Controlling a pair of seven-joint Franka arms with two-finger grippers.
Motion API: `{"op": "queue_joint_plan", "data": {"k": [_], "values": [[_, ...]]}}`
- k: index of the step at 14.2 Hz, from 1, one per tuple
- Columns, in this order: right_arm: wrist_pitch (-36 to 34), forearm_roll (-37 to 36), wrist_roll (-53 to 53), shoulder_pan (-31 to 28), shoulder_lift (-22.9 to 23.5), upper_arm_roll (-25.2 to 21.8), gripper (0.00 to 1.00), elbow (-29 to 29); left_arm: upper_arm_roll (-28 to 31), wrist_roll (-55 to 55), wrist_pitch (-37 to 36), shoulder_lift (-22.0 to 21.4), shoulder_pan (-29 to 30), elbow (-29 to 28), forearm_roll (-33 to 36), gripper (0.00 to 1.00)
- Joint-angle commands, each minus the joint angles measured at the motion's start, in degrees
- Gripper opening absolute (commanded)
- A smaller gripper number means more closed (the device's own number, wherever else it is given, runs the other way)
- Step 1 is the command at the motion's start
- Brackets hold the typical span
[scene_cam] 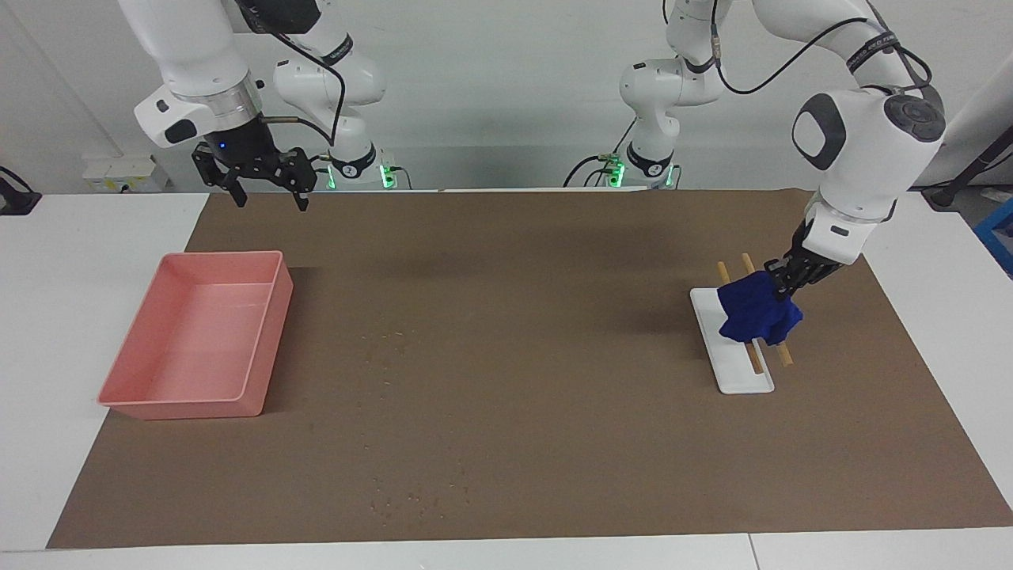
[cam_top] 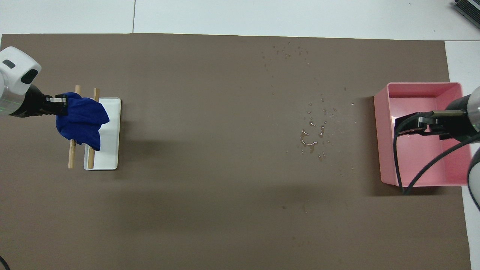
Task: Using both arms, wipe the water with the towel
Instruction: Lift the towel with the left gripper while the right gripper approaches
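The blue towel [scene_cam: 756, 317] hangs bunched from my left gripper [scene_cam: 779, 285], which is shut on its upper edge. The towel is over two wooden rods [scene_cam: 783, 354] on a small white stand [scene_cam: 744, 376] toward the left arm's end of the table. I cannot tell whether it still touches the rods. In the overhead view the towel [cam_top: 80, 122] and left gripper [cam_top: 62, 107] show over the stand [cam_top: 110, 150]. The water [cam_top: 311, 138] lies as small droplets mid-mat, toward the pink tray; it also shows faintly in the facing view [scene_cam: 388, 348]. My right gripper [scene_cam: 265, 178] is open, empty and raised high.
A pink plastic tray [scene_cam: 273, 340] stands on the brown mat [scene_cam: 538, 412] at the right arm's end; from overhead the right gripper [cam_top: 408, 123] covers the tray [cam_top: 384, 150]. More specks of water [cam_top: 285, 50] lie on the mat farther from the robots.
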Motion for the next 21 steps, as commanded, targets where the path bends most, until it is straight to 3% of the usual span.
{"op": "queue_joint_plan", "data": {"k": [1,5,10,14,19,21], "values": [[0.7,0.9,-0.03,-0.85,-1.14,-0.2,1.0,-0.91,0.27,-7.37,-7.05,1.05,-2.45,6.62,-1.28,0.0],[0.08,1.07,0.06,-1.29,-1.75,-0.29,1.0,-0.91,-1.83,-27.54,-10.06,-2.81,-5.0,6.98,-7.07,0.0],[0.96,1.25,3.82,-0.77,-2.46,-0.11,1.0,-1.0,-10.78,-56.55,-9.01,-4.14,-9.22,6.98,-7.79,0.0],[2.8,2.56,17.78,1.08,-0.88,0.5,0.99,-0.82,-15.9,-76.01,-3.91,-4.14,-12.99,6.8,-7.71,0.0],[4.2,13.19,42.2,3.71,1.58,0.59,0.99,-0.73,-16.08,-99.46,5.12,-3.71,-18.71,6.62,-8.05,0.0],[5.26,17.83,50.47,4.68,2.46,0.59,0.99,-0.82,-16.25,-107.03,9.26,-3.44,-19.77,6.36,-11.12,0.0]]}}
